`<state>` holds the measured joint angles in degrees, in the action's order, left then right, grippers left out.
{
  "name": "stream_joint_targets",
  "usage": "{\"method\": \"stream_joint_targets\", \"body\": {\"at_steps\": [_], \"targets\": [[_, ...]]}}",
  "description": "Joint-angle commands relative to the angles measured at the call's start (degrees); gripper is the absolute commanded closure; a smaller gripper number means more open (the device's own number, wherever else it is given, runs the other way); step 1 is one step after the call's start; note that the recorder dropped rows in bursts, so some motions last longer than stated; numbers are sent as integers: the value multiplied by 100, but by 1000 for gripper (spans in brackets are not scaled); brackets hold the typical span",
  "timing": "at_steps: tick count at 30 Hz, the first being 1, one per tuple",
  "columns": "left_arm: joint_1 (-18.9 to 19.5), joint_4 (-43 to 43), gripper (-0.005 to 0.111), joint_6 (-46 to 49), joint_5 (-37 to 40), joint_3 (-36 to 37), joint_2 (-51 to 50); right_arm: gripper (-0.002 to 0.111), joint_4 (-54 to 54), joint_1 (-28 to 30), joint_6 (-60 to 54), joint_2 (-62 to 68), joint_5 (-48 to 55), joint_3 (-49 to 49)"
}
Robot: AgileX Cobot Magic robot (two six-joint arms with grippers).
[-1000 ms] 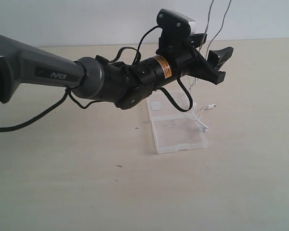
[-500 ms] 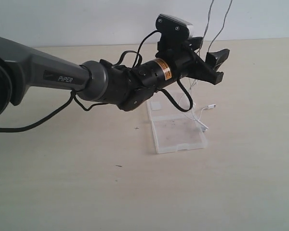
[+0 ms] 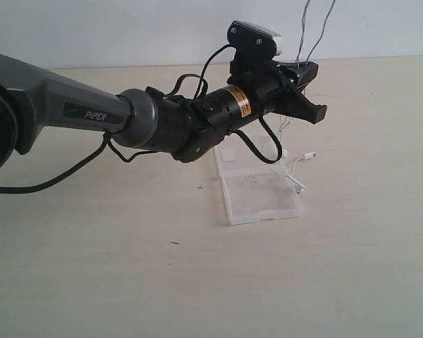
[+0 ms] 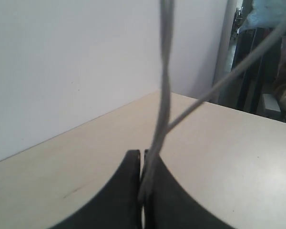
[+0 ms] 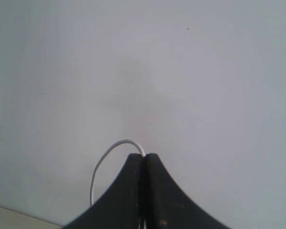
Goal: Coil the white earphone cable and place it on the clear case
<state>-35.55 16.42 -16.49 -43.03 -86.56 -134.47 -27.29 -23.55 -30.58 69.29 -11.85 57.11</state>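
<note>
Pinching the white earphone cable [image 4: 164, 95] between its jaws, left end effector [image 4: 142, 156] hovers.

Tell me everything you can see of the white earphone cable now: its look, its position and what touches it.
The white earphone cable is a thin, pale, flexible wire. The shut left gripper pinches two strands, which rise from it out of the exterior view. Below it the rest hangs and lies in loose curves across the right edge of the clear case and the table, with a small plug end. The shut right gripper pinches a short loop.
</note>
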Motion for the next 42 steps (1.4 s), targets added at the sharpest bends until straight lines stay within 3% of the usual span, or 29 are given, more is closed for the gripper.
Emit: {"method": "stream_joint_targets", "body": {"at_steps": [1,8,19,27,42], "targets": [[13,-17,107,-7,5,-35,2,108,40,35,-38,12,-12,-1],[13,27,107,-31,151,2,39,108,7,35,-38,-322,121,-14],[25,571,107,-313,2169,2,831,108,-277,709,49,-468,-156,-736],[25,695,107,-324,2511,2,1052,108,-497,1062,77,-468,-358,-1217],[69,1214,107,-312,3235,2,1768,108,-781,1064,198,-226,-968,-2072]]}}
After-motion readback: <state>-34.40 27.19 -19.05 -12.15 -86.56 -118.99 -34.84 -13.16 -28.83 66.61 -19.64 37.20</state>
